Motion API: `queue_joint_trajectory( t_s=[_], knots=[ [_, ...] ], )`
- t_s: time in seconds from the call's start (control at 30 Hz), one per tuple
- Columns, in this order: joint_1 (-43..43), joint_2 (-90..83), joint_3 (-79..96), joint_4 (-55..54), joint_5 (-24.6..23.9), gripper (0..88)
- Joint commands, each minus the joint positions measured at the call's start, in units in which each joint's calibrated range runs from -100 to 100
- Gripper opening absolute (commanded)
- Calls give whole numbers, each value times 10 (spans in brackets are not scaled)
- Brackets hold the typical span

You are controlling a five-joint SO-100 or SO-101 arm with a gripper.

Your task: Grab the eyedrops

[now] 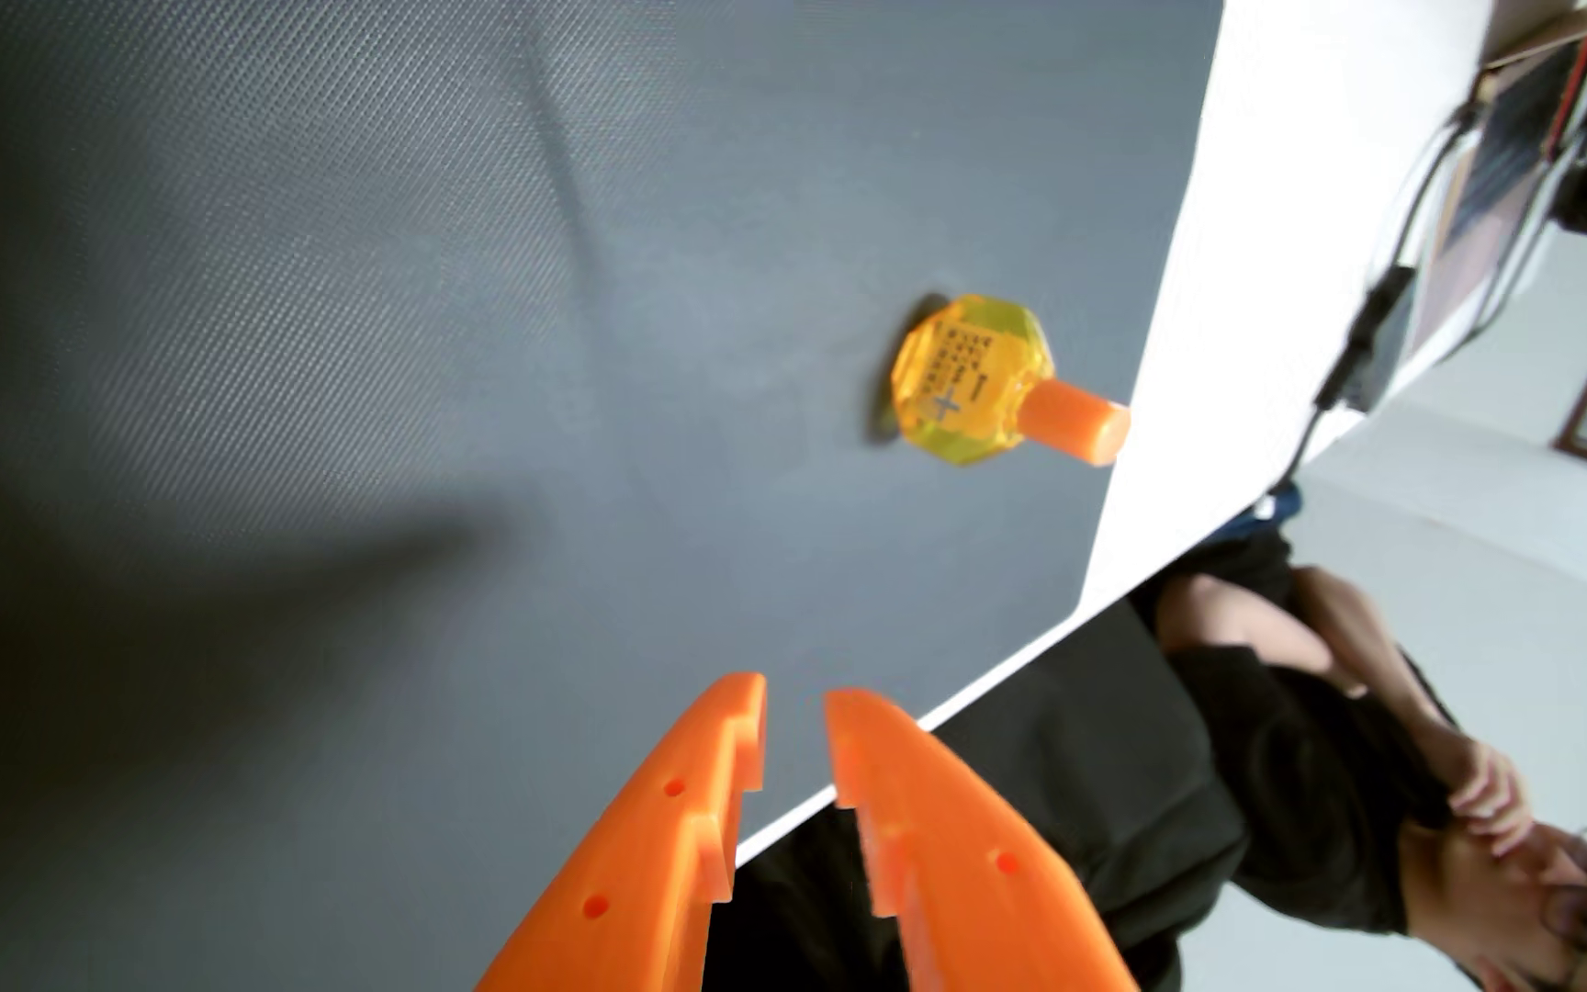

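Observation:
The eyedrops (976, 382) are a small faceted yellow bottle with an orange cap (1076, 434), standing on a dark grey mat (389, 334) in the wrist view, close to the mat's right edge. The picture lies on its side, so the cap points right. My gripper (794, 711) enters from the bottom edge with two orange fingers (675, 839). A narrow gap separates the tips and nothing is between them. The gripper hangs well short of the bottle, below and left of it in the picture.
The white table (1295, 238) borders the mat on the right and ends at an edge. Beyond it sits a person in a black shirt (1248, 763). Black cables and a power adapter (1372, 334) hang at the table's far edge.

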Motion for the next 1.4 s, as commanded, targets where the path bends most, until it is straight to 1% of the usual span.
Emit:
queue_joint_trajectory(
  t_s=[0.0, 0.27, 0.43, 0.57, 0.77, 1.13, 1.23, 1.37],
  knots=[
    [5, 132, -107, -7, 3, 107],
    [5, 321, -290, 4, 2, 119],
    [8, 438, -400, 46, -9, 199],
    [15, 520, -470, 65, -21, 200],
    [19, 627, -576, 94, -24, 204],
    [24, 773, -685, 102, -48, 205],
    [23, 785, -692, 102, -59, 205],
    [19, 794, -691, 99, -86, 205]
  ],
)
